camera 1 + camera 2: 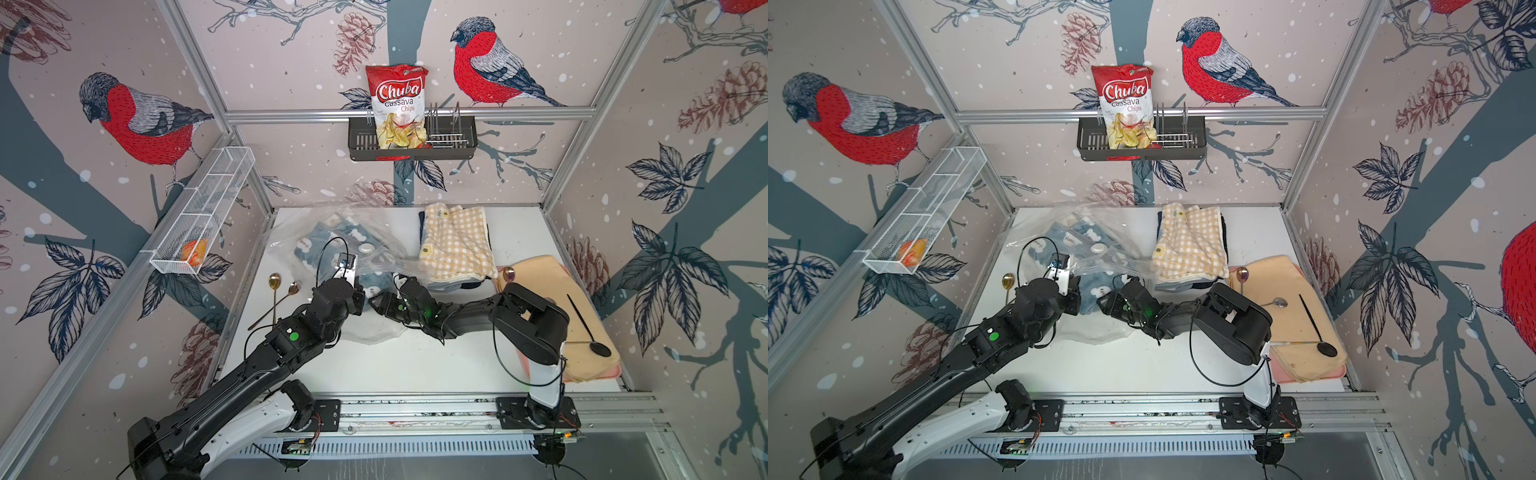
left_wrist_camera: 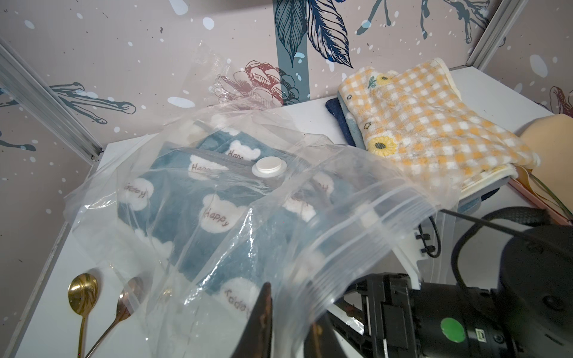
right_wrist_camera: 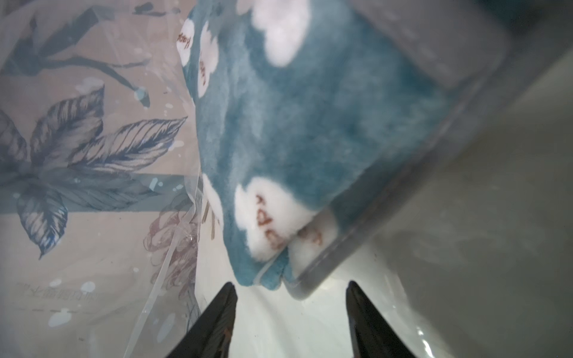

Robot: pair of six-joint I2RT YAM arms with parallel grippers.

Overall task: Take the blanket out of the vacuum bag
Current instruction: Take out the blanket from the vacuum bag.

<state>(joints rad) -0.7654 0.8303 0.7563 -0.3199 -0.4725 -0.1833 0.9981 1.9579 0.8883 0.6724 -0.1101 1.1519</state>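
Blanket [image 3: 294,139] not out yet: mostly inside vacuum bag [image 1: 303,226], mid-frame in both top views on worktop [image 1: 415,365], bag mouth open twd arms. Left pincer [image 2: 291,310] nearly closed, pinching zip edge, lifting it. Right pincer [image 3: 290,285] jaws apart, empty. Blanket corner sits just ahead of it, centre of rt wrist view, not between jaws. To do: grab & pull out.

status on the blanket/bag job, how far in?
Done: the bag is unzipped, its mouth open. In hand: the left gripper appears to pinch the zip edge and hold it up; the right gripper is open at the mouth, just short of a blanket corner, holding nothing. Left: grip the blanket and pull it out; it is still inside.
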